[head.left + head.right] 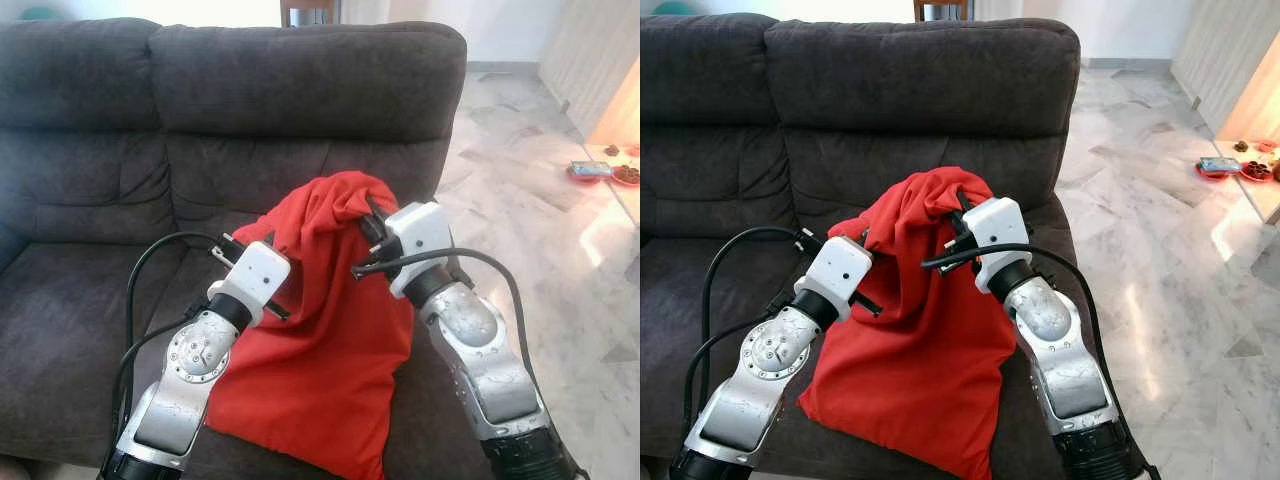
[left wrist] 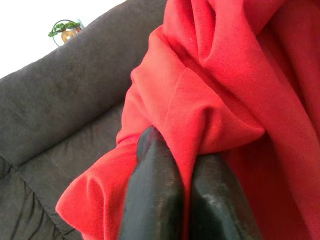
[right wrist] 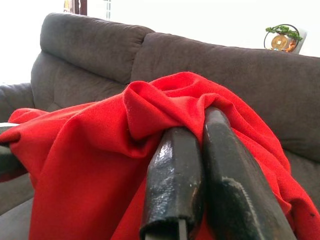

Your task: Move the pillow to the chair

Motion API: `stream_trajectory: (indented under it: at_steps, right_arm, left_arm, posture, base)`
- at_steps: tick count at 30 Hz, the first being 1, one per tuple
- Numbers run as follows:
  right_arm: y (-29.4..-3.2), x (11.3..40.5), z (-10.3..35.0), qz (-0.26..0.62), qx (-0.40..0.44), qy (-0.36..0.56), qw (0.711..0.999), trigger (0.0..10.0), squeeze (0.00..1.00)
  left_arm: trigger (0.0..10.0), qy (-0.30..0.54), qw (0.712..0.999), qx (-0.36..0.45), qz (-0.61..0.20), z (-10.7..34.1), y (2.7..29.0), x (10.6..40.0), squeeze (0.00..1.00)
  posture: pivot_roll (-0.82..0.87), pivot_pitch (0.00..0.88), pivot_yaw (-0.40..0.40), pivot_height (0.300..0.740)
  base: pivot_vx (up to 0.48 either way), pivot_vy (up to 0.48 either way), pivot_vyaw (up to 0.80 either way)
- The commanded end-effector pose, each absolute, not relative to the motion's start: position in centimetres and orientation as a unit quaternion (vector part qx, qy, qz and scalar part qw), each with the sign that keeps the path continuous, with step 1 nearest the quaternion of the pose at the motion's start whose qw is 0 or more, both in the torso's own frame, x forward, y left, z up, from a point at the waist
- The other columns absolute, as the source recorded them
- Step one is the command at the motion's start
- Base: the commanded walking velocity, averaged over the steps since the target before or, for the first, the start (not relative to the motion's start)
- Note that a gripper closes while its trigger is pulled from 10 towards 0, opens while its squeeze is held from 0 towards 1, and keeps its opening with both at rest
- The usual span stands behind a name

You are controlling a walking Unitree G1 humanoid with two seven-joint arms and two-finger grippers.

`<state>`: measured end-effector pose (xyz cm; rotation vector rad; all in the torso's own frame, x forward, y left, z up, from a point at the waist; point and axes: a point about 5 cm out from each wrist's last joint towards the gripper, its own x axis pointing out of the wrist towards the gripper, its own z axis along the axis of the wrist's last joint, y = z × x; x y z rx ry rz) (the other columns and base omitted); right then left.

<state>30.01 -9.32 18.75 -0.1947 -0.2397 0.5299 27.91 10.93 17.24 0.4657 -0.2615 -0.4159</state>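
Up front, in the left eye view, a red pillow (image 1: pixel 320 330) stands slumped on the seat of a dark grey sofa (image 1: pixel 250 100), its lower edge on the cushion and its top bunched into a peak against the backrest. The left end effector (image 1: pixel 232 250) pinches the pillow's left edge; the right end effector (image 1: pixel 368 222) bites into the peak from the right. Black cables loop from both silver arms. Beside the sofa lies a pale marble floor (image 1: pixel 560 260), with small dishes (image 1: pixel 600 172) set near a bright strip of light.

The right eye view gives the same scene: pillow (image 1: pixel 915 330) gripped at two points, the right end effector (image 1: pixel 958 222) high on the fold, the left end effector (image 1: pixel 830 243) lower and to the side.

Along the left wrist view, two black fingers (image 2: pixel 152 195) are clamped together on a fold of red cloth, sofa back behind, a small plant (image 2: pixel 65 31) above it.

The right wrist view shows fingers (image 3: pixel 175 175) pressed together with red fabric draped over their tips, and a plant (image 3: pixel 282 37) behind the sofa.
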Motion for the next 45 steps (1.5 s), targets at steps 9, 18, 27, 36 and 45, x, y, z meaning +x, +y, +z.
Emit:
stream_trajectory:
  at_steps: [9, 18, 27, 36, 45]
  right_arm:
    - [-8.2, 29.7, 19.0, 0.286, -0.094, -0.124, 0.946, 10.0, 1.0]
    - [-8.5, 29.9, 19.1, 0.269, -0.098, -0.128, 0.949, 10.0, 0.12]
    - [-15.3, 32.5, 16.7, 0.048, -0.085, -0.065, 0.993, 10.0, 0.0]
    - [-23.8, 31.1, 8.4, -0.099, -0.11, 0.098, 0.984, 10.0, 0.0]
    - [-29.1, 24.7, -0.1, -0.193, -0.185, 0.29, 0.919, 10.0, 0.0]
  left_arm:
    - [10.0, -0.129, 0.937, 0.226, -0.231, 17.1, 10.0, 27.7, 1.0]
    - [10.0, -0.132, 0.937, 0.222, -0.233, 17.2, 9.9, 27.7, 1.0]
    - [10.0, -0.096, 0.954, 0.205, -0.197, 15.3, 11.2, 28.1, 0.0]
    - [10.0, 0.032, 0.98, 0.169, -0.101, 8.6, 16.3, 27.6, 0.0]
    - [10.0, 0.168, 0.972, 0.157, -0.042, 1.4, 19.9, 24.2, 0.0]
  posture:
    - [-0.01, 0.076, -0.002, 0.74]
    - [-0.01, 0.076, -0.001, 0.74]
    - [-0.01, 0.067, -0.001, 0.74]
    - [-0.01, 0.043, 0.006, 0.74]
    - [-0.02, 0.0, 0.016, 0.74]
  base:
    - [0.0, 0.0, 0.0]
    - [0.0, 0.0, 0.0]
    - [0.0, 0.0, 0.0]
    - [0.0, 0.0, 0.0]
    - [0.0, 0.0, 0.0]
